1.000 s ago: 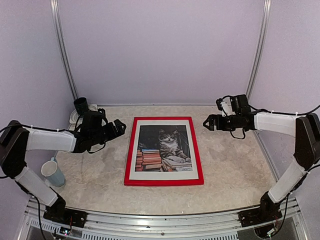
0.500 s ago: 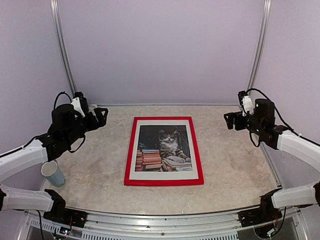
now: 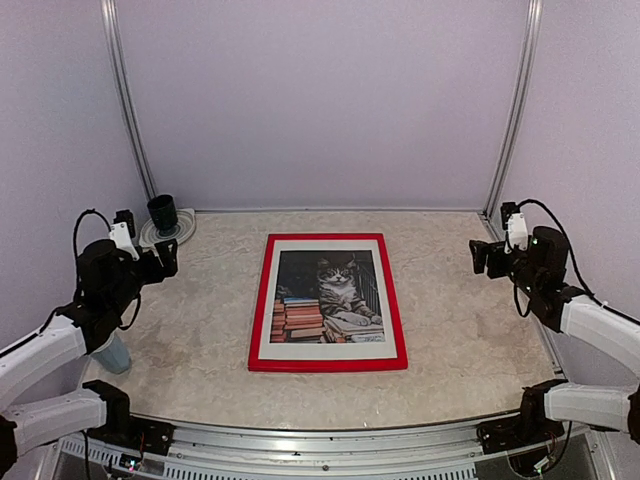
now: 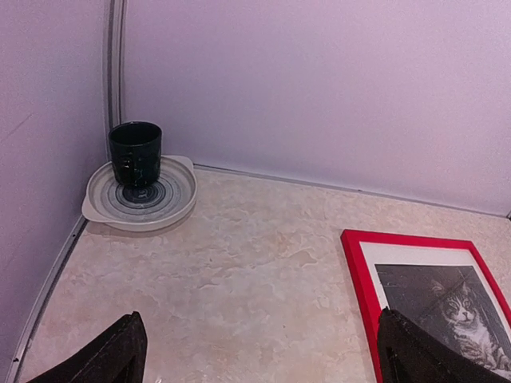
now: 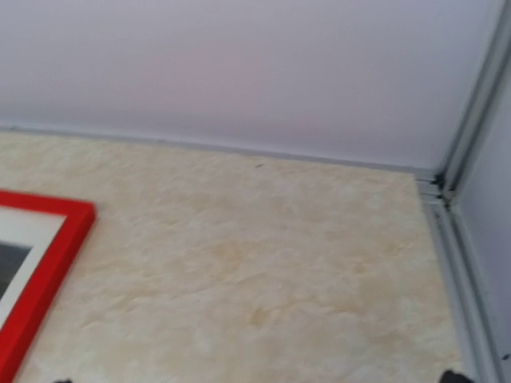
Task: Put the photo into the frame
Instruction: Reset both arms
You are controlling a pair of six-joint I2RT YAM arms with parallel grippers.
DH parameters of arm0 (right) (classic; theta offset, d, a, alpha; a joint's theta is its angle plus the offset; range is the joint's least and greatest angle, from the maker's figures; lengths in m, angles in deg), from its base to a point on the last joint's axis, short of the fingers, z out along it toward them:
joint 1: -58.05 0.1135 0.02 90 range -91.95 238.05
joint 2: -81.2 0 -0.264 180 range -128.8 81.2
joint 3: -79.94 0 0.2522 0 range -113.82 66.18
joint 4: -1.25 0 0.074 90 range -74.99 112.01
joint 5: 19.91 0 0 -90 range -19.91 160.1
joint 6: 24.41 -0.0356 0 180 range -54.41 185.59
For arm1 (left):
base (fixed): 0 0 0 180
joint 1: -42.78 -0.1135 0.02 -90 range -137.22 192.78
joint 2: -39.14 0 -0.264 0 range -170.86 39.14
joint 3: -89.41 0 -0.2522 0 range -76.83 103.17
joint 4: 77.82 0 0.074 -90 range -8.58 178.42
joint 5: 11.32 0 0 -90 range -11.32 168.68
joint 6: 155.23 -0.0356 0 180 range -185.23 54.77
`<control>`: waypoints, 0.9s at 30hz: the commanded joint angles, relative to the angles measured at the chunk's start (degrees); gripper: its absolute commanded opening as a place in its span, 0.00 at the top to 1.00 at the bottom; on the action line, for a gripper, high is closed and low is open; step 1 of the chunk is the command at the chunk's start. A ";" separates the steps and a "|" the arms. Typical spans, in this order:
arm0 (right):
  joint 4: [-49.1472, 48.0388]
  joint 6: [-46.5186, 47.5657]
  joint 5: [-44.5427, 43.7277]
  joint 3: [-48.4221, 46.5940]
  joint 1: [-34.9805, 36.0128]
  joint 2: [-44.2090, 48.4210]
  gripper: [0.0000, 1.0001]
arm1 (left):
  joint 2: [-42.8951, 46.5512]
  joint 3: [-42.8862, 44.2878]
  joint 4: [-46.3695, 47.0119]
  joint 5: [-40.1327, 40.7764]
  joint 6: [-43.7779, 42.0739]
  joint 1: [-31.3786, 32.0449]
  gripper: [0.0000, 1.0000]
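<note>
A: Red frame (image 3: 328, 366) lies flat in the middle, cat photo (image 3: 328, 295) showing inside it. Anything left?
B: Looks done: left gripper (image 3: 160, 259) and right gripper (image 3: 481, 257) gape wide, empty, off to the sides. Steer clear of it.

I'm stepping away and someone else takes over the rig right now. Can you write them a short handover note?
Left hand: open, empty, out at the left side, clear of the frame.
Right hand: open, empty, out at the right side, also clear.
Frame: flat in the middle of the table, red front up.
Photo: inside the frame, within a white border.
Done: the photo looks to be in the frame.
Left: nothing obvious. The frame's back cannot be seen, so check it.
</note>
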State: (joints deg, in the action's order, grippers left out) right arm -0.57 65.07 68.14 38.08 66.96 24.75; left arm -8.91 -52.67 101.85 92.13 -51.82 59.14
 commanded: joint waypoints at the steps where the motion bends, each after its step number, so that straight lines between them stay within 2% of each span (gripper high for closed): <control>1: -3.90 -2.58 3.98 0.16 -5.20 -0.21 0.01 | 2.27 -2.22 1.70 -8.27 0.68 -8.31 0.01; 9: -5.48 -3.16 7.55 2.02 -6.93 -2.46 0.01 | 5.59 -3.14 -1.05 -6.27 -0.95 -8.71 0.01; 14: -6.23 -0.07 7.11 3.30 -6.89 -3.58 0.01 | 9.27 -4.47 -0.91 -5.42 -1.46 -8.71 0.01; 24: -7.31 -1.27 2.41 3.93 -6.92 -6.25 0.01 | 8.71 -3.72 -1.40 -5.75 -0.84 -8.80 0.01; 27: -3.37 0.85 7.69 2.57 -6.80 -6.28 0.01 | 8.56 -3.57 -1.82 -5.65 -0.55 -8.80 0.01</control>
State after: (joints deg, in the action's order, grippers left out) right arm -7.01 64.48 72.34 42.02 60.62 18.70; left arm -0.30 -56.34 100.58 86.40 -52.44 50.57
